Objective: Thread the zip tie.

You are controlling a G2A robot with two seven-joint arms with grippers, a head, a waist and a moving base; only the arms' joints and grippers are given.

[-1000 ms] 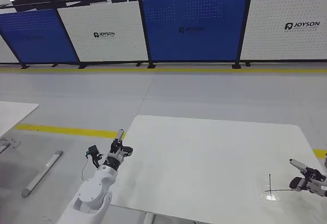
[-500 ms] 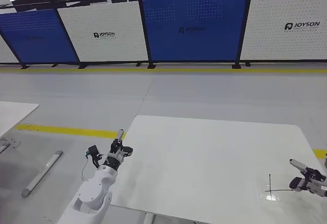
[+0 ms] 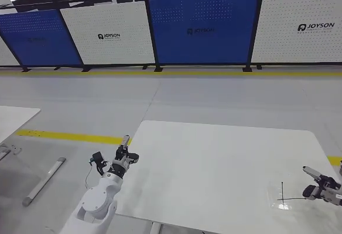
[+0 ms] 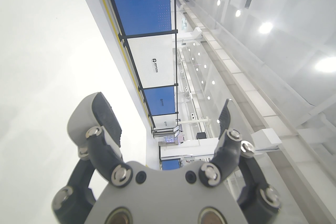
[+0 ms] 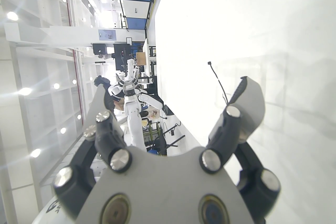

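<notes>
Nothing's budged since a second ago: my left pincer (image 3: pixel 124 141) (image 4: pixel 162 109) sits wide open, empty, at the table (image 3: pixel 218 152) left edge. My right pincer (image 3: pixel 307 180) (image 5: pixel 172 86) is open and empty too, with the zip tie (image 3: pixel 282 193) (image 5: pixel 216 75) lying just left of it.

And there's the zip tie (image 3: pixel 282 192) (image 5: pixel 216 77): thin, black, flat on the white desk (image 3: pixel 218 164) near its front right corner. Small square head at one end, strap gently curved, nothing threaded. From above, two fine lines meet at a right angle.
</notes>
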